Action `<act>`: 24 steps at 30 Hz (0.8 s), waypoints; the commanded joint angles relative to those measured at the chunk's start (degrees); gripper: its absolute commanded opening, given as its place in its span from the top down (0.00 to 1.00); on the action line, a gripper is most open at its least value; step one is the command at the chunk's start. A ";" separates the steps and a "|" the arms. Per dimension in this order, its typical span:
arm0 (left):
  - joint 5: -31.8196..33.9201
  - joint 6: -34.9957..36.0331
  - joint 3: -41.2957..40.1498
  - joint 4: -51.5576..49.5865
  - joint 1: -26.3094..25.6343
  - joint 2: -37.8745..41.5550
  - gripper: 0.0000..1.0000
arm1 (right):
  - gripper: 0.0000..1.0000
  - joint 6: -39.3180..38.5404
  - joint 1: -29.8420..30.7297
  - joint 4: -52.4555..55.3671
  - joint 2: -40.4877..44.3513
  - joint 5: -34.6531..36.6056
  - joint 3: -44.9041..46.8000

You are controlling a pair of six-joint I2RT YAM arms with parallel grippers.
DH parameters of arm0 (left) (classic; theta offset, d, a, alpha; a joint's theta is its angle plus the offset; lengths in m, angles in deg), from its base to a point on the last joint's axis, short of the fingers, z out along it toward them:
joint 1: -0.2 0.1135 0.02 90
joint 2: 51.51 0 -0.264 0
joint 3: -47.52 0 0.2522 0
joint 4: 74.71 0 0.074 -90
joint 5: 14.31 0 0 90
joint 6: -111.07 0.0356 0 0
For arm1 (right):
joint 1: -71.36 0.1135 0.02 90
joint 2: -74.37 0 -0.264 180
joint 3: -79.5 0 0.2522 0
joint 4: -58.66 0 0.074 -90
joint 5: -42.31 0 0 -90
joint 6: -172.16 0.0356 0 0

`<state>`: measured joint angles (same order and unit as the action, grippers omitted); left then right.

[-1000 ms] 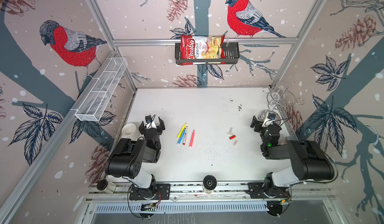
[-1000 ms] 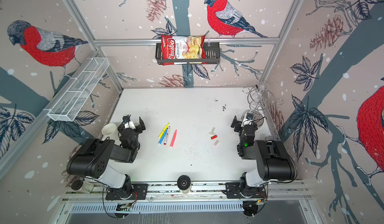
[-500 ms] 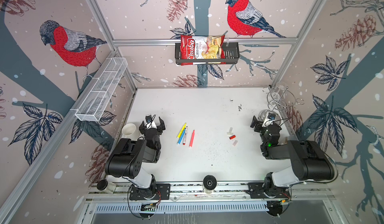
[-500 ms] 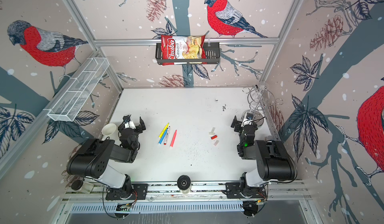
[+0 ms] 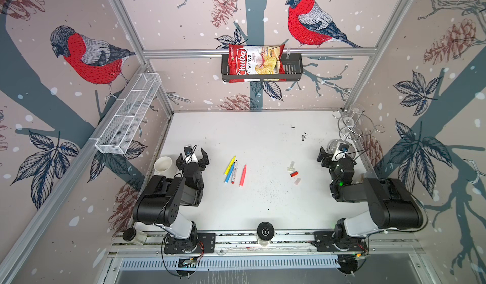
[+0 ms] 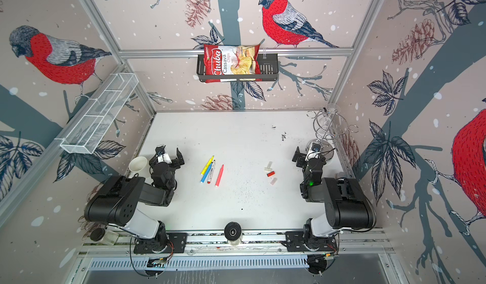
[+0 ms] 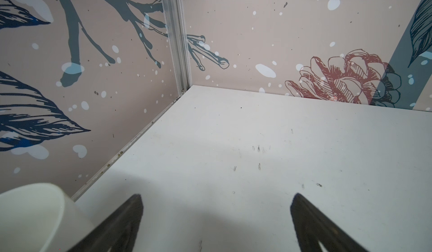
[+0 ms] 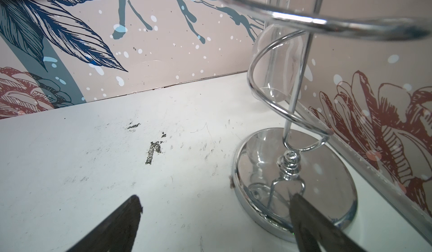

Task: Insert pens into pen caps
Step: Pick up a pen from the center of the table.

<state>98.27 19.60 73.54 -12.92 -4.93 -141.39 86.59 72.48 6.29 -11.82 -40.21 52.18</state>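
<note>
Gaping wide, both empty: left gripper (image 7: 217,196) beside cup (image 7: 30,215), right gripper (image 8: 216,198) beside wire stand (image 8: 327,169). Pens (image 5: 234,170) lie bunched nearer your left arm, caps (image 5: 294,174) nearer right. Judge pens light, stiff, slick, roll-prone: pinch mid-barrel. Caps tiny, skittish: grip sides, keep mouth clear.

Your desk (image 5: 263,138), white and scuffed, carries four pens (image 5: 234,173) left of centre, four caps (image 5: 294,174) right of centre, a cup (image 5: 163,165) and a wire stand (image 5: 349,130).
</note>
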 commanded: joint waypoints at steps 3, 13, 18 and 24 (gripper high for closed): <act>-0.55 0.16 0.52 1.65 0.29 0.13 0.02 | 0.01 -0.38 0.10 -2.33 0.22 0.52 0.03; 15.03 0.18 16.02 -31.97 -12.64 24.14 0.02 | 0.00 10.88 3.67 53.27 19.53 0.35 -29.31; 0.65 -12.12 28.15 -57.96 -12.64 28.87 0.02 | 0.00 24.31 0.30 64.53 17.77 -16.17 -30.32; -3.17 -14.96 27.45 -61.67 -12.79 31.84 0.02 | 0.01 20.05 10.34 64.38 24.40 -2.20 -28.61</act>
<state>98.21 7.62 101.56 -68.98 -17.67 -110.64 106.50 81.03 68.85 11.09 -47.40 23.42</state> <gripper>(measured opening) 0.981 0.995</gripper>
